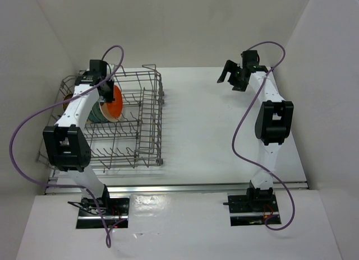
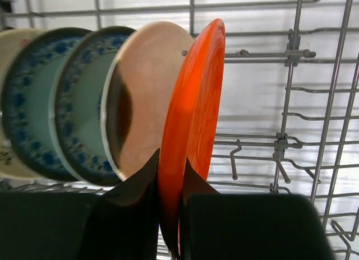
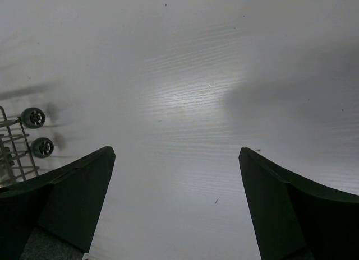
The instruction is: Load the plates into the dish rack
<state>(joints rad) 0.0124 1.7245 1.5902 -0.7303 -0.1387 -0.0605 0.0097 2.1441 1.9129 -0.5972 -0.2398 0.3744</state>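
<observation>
Left wrist: left claw pinches orange plate inside dish rack.

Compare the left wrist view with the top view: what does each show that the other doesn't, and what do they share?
Left wrist only: the left gripper pinching the orange plate by its rim, with a cream plate next to it. Top only: the whole outline of the rack, the table beside it, and the right gripper, open and holding nothing. Both: the orange plate standing on edge in the rack.
</observation>
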